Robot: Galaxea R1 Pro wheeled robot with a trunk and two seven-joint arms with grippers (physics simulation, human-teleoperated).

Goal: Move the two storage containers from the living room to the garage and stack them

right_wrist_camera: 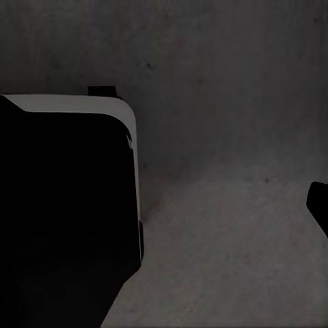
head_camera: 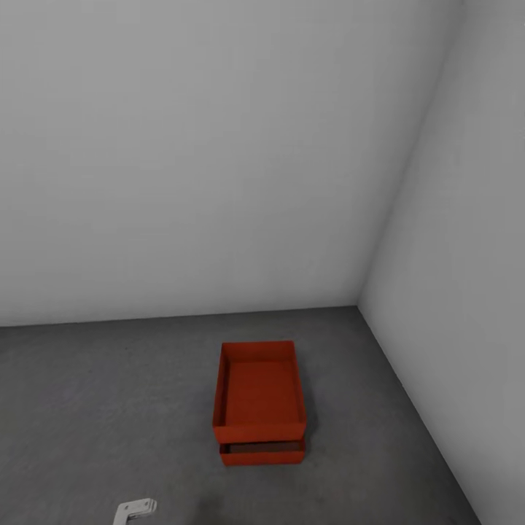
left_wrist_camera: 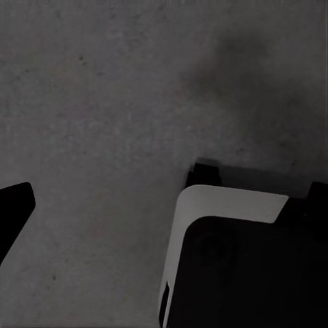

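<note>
In the left wrist view, 1 dark fingertip [left_wrist_camera: 15,205] of the left pincer juts in at the picture's edge over bare concrete, touching nothing. Its partner is out of frame, so I cannot tell how wide that pincer stands or whether it is closed. The right wrist view is much the same: 1 dark fingertip [right_wrist_camera: 319,205] shows at the edge above the floor, clear of everything, and the gap of the right pincer cannot be judged either. Neither fingertip holds or presses on anything visible.

Both wrist views also take in a black block with a white rounded rim, the robot's base [left_wrist_camera: 239,266], standing on the grey floor [left_wrist_camera: 102,102].

The head view gives what the wrist cameras do not: the 2 storage containers, stacked in the garage. The upper container [head_camera: 259,391] sits on the lower container [head_camera: 262,455], shifted toward the far wall, so only the near end of the lower one peeks out beneath it. The stack rests on the speckled concrete, near the corner where the 2 white walls [head_camera: 219,146] meet, though apart from both. The upper bin looks empty inside. A small white robot part [head_camera: 135,509] pokes in at the bottom edge of the head view, well apart from the stack
</note>
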